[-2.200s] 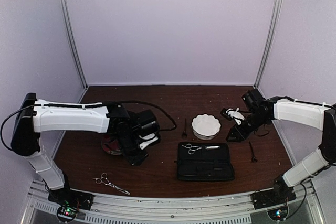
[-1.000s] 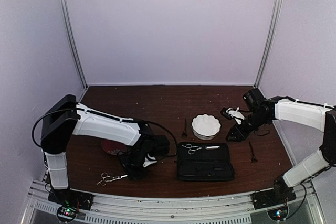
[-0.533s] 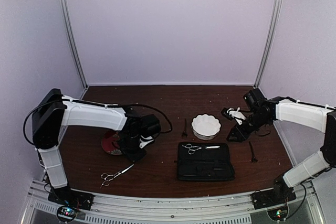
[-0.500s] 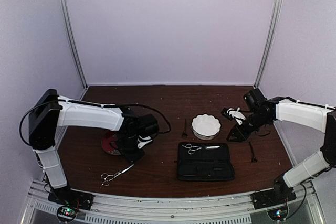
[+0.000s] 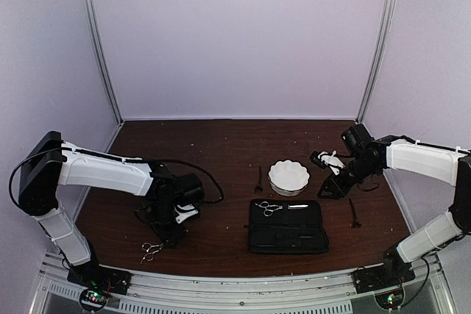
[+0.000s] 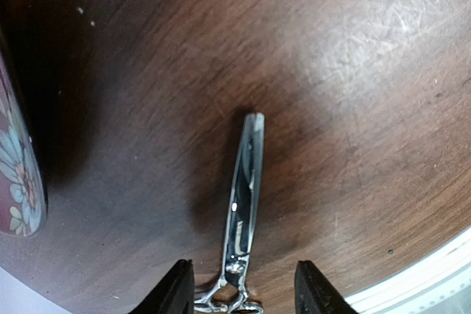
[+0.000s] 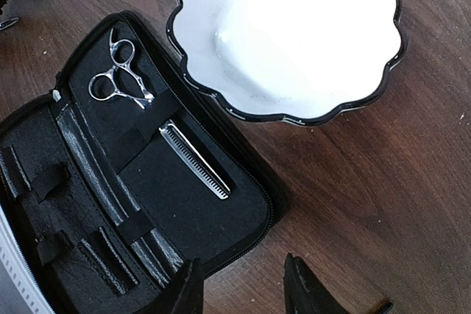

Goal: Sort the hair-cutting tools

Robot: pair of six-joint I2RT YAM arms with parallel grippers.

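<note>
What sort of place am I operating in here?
Probably a lab robot test booth, not a salon: plain lilac panel walls on aluminium posts, a brown wooden table, and staged props like the open black scissor case.

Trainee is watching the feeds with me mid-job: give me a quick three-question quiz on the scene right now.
1. True or false: the left gripper is shut on the loose scissors.
2. Fill in: the right gripper is ____.
3. The second scissors lie: A) in the open black case B) in the right gripper C) under the left gripper.
Key: 1 false; 2 open; 3 A.
</note>
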